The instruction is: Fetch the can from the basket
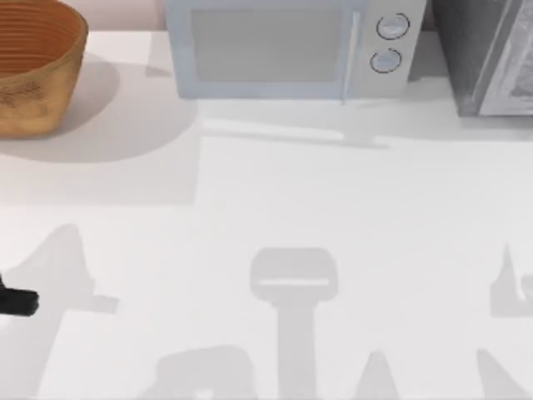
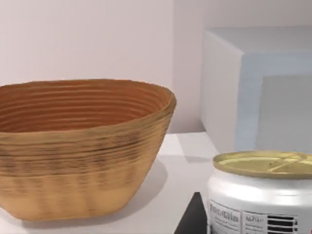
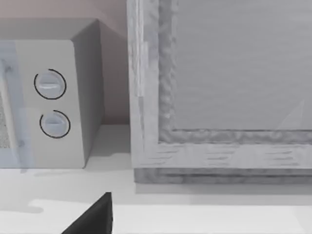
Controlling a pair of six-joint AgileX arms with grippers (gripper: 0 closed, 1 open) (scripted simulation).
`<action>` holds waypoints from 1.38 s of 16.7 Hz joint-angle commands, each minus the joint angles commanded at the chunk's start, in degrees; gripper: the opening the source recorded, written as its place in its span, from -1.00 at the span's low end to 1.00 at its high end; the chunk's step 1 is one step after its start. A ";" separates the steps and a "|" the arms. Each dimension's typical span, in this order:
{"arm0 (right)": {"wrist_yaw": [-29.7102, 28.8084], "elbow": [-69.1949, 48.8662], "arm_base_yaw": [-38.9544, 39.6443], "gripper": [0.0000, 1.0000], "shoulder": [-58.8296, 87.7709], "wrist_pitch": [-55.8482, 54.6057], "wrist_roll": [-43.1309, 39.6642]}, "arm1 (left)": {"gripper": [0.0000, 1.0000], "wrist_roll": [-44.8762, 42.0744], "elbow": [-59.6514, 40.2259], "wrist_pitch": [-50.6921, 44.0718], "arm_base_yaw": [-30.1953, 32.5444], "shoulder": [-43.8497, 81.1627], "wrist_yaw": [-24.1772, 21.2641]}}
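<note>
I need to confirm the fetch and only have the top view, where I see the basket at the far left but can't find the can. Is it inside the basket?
Observer: No. The left wrist view has the can outside the basket, apart from it and close in front of the left arm's camera.
Operator: Is it upright?
Observer: Yes. Its gold top sits level above the white body. Its base is cut off at the picture's edge, so I can't tell what supports it.
Operator: Where is the right arm looking?
Observer: Its wrist camera faces the microwave, on the side with the two dials, and the grey cabinet next to it, not the basket.
</note>
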State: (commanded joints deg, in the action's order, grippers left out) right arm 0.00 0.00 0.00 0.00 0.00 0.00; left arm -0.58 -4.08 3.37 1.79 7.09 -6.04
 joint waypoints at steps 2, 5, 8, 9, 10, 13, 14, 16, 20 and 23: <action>0.00 0.00 0.00 1.00 0.00 0.00 0.00 | -1.00 -0.25 -3.03 2.80 1.30 5.89 -4.63; 0.00 0.00 0.00 1.00 0.00 0.00 0.00 | -1.00 -0.56 -7.84 7.47 3.26 15.51 -11.68; 0.00 0.00 0.00 1.00 0.00 0.00 0.00 | -1.00 -0.66 -12.39 12.06 5.17 24.98 -18.38; 0.00 0.00 0.00 1.00 0.00 0.00 0.00 | -1.00 -0.65 -13.84 13.53 5.80 28.07 -20.55; 0.00 0.00 0.00 1.00 0.00 0.00 0.00 | -1.00 -0.61 -15.25 15.00 6.43 31.14 -22.70; 0.00 0.00 0.00 1.00 0.00 0.00 0.00 | -1.00 -0.43 -19.37 19.42 8.33 40.59 -29.05; 0.00 0.00 0.00 1.00 0.00 0.00 0.00 | -1.00 -0.36 -20.70 20.88 8.95 43.78 -31.11; 0.00 0.00 0.00 1.00 0.00 0.00 0.00 | -1.00 -0.27 -23.32 23.84 10.12 50.12 -35.08; 0.00 0.00 0.00 1.00 0.00 0.00 0.00 | -1.00 -0.21 -28.64 30.12 11.81 62.58 -42.04; 0.00 0.00 0.00 1.00 0.00 0.00 0.00 | -1.00 -0.07 -32.64 35.08 12.54 71.77 -46.50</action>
State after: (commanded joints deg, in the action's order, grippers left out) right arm 0.00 0.00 0.00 0.00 0.00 0.00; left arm -0.64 -36.72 38.45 14.33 78.85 -52.54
